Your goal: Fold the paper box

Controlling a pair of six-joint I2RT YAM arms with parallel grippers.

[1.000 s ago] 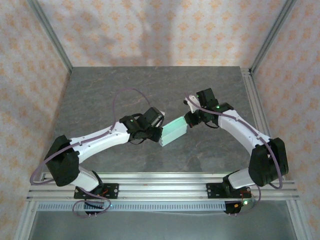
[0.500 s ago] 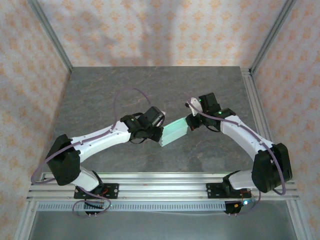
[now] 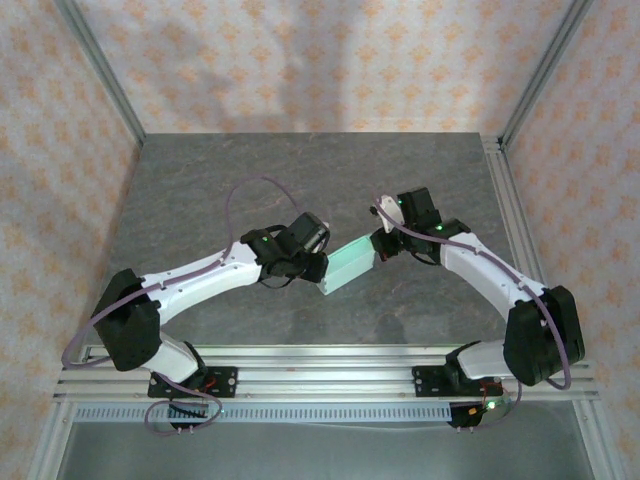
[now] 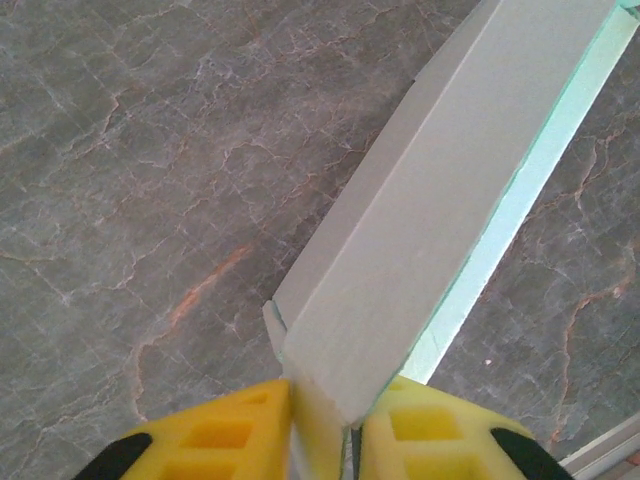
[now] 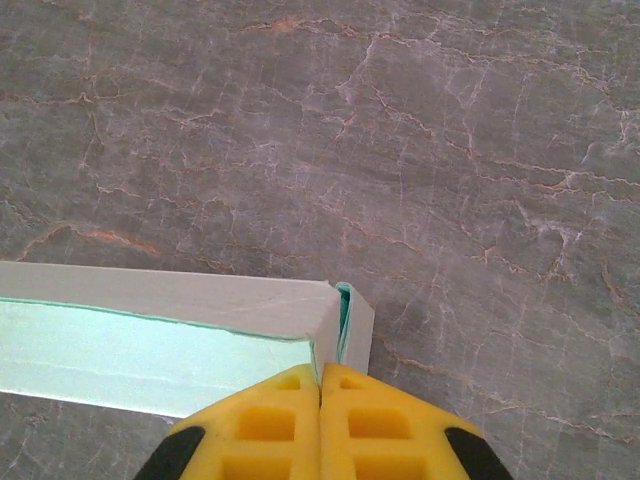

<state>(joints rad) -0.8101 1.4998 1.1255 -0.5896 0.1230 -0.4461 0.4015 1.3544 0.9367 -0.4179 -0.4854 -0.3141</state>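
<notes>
Mint-blue card forms the paper box [image 3: 350, 264], which we locate near the middle of the grey marbled table [image 3: 250, 170] in the top view. Its long axis runs from 8 o'clock to 2 o'clock between the two arms. We find the left gripper [image 3: 319, 270] at the 8 o'clock end; in the left wrist view the left pads [image 4: 225, 435], yellow foam, sit on either side of a folded end wall and stand part open around the card. We find the right gripper [image 3: 381, 246] at the 2 o'clock end; in the right wrist view the right pads [image 5: 265, 425] are pressed together on a thin corner wall that runs into their seam. The mint interior extends toward 9 o'clock from that corner. We cannot tell whether the box touches the table.
</notes>
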